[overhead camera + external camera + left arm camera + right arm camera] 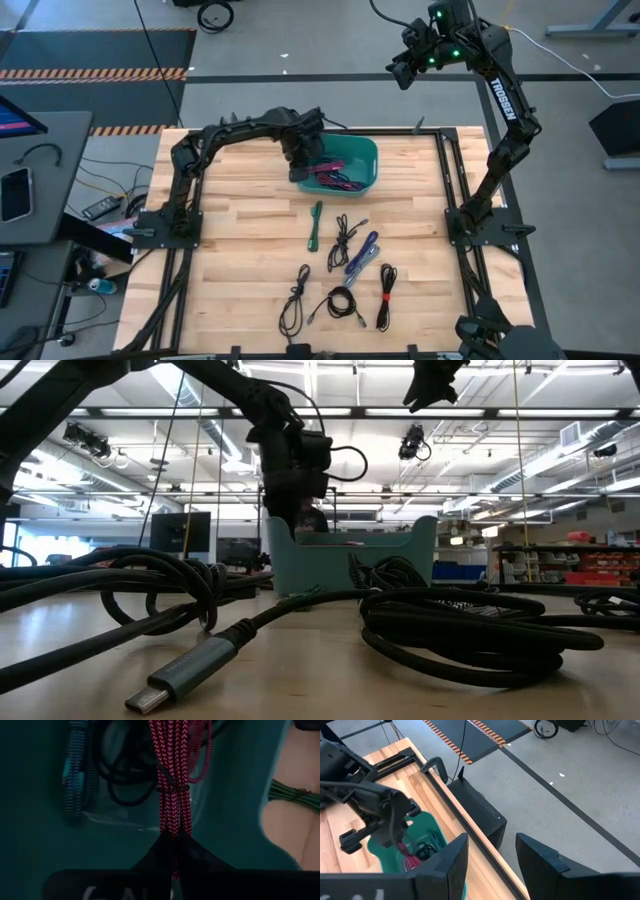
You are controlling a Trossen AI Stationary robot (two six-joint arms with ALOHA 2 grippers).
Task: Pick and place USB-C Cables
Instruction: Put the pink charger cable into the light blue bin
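While clamped: left gripper (172, 851) pinches the magenta cable (173, 780), hanging inside the teal bin (366, 160).
Below it: black cable (125, 775) and blue cable (75, 775) lie in the bin.
Farther off: right gripper (490, 855) stands open, raised beyond the table (240, 240), well apart.

My arms are matte black; my right arm (508, 118) carries white TROSSEN lettering and small green lights.

Bright overhead ceiling strip lights (330, 415), soft shadows, left wrist view dim and blurred
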